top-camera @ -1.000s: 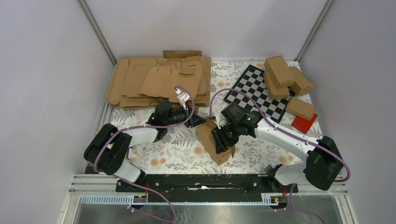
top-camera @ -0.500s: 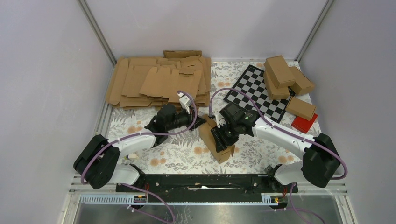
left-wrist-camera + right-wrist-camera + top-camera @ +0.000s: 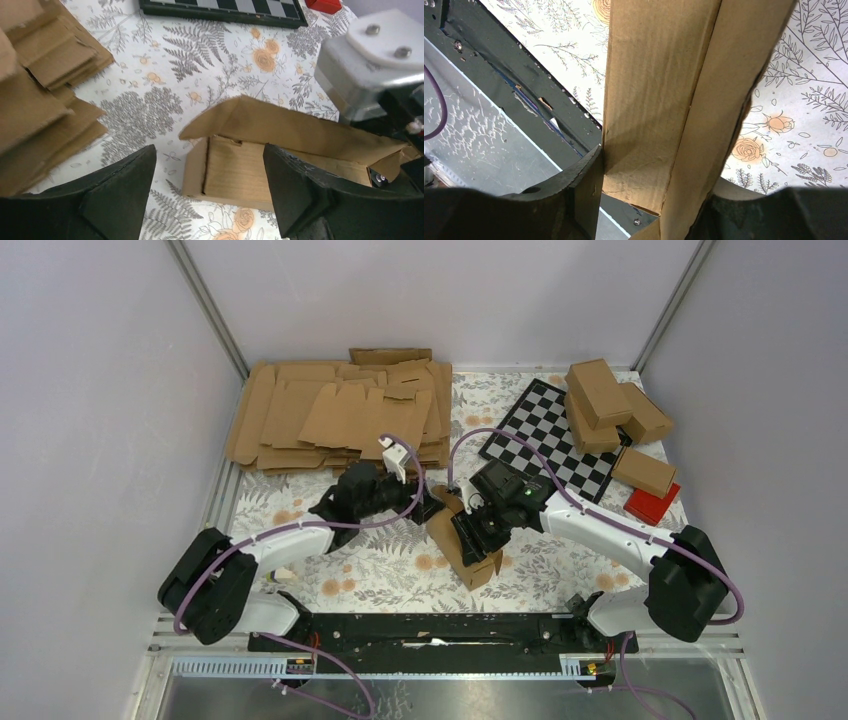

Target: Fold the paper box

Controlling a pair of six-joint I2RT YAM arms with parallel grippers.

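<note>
Paper box (image 3: 442, 535) on floral table (image 3: 370, 562); right fingers (image 3: 579, 195) grasping it, left fingers (image 3: 115, 195) released; lilac walls (image 3: 430, 290).

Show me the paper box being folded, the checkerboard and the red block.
paper box (image 3: 235, 171), left wrist view, end panel under the raised flap.
checkerboard (image 3: 540, 426), top external view, middle of its squares.
red block (image 3: 652, 505), top external view, its top face.

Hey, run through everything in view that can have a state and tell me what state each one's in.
paper box: partly folded, one end flap sticking up
right claw: shut on the paper box
left claw: open, empty
flat blanks: unfolded, heaped
finished cartons: folded shut, piled together
checkerboard: lying flat
</note>
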